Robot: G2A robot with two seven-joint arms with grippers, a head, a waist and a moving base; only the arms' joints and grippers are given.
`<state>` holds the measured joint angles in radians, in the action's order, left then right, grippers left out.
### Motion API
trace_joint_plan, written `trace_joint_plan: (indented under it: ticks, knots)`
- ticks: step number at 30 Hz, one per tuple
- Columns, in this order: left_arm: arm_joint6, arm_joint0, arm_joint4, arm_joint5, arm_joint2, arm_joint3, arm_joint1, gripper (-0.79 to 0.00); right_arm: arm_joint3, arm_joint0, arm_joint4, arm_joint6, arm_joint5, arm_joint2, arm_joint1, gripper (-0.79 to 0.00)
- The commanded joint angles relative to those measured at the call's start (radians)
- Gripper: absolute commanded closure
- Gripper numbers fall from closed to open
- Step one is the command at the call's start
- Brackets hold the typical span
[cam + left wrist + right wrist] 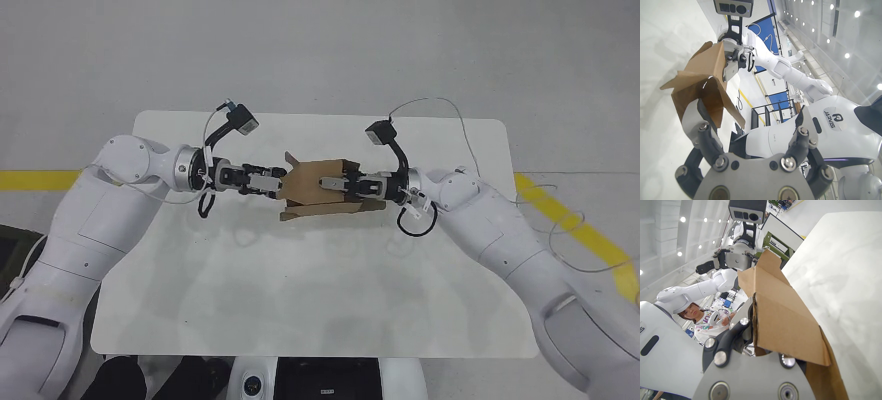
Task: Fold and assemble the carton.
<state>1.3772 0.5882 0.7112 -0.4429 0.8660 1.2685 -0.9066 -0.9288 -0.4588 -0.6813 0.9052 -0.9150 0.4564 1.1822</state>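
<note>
Surface: the white rectangular surface [300, 290] carries the work; both arms meet over its far middle.
Left arm: the white left arm [130, 165] stretches in from the left side, wrist turned towards the centre.
Left end effector: the left end effector [273, 184] sits at the left end of the carton. It is released, with its fingers spread wide. In the left wrist view one finger [693, 115] lies against the cardboard at the carton's near open end, while the other finger [803, 123] stands well apart from it in free air.
Carton: the brown corrugated cardboard carton [320, 180] is between the two end effectors, over the far middle of the surface. It is partly opened into a box shape, with loose flaps splayed at both ends. Its lower edge is clear of the surface.
Right end effector: the right end effector [337, 185] reaches into the carton from the right end and is clenched on one of its walls. In the right wrist view a finger [749, 317] presses one face of the panel, and the cardboard hides the other.
Right arm: the white right arm [480, 215] comes in from the right side.
</note>
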Motion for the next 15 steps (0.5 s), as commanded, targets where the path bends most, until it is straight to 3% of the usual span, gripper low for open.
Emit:
trace_joint_plan:
  ticks: [1, 15]
  knots:
    - [0.000, 0.007, -0.009, 0.000, 0.000, 0.009, -0.001, -0.785, -0.004, -0.002, -0.001, 0.000, 0.000, 0.006, 0.001, 0.000]
    - [0.031, 0.037, -0.007, 0.031, -0.001, 0.063, -0.006, -0.785, 0.050, -0.001, 0.018, -0.055, -0.055, 0.056, 0.026, 0.000]
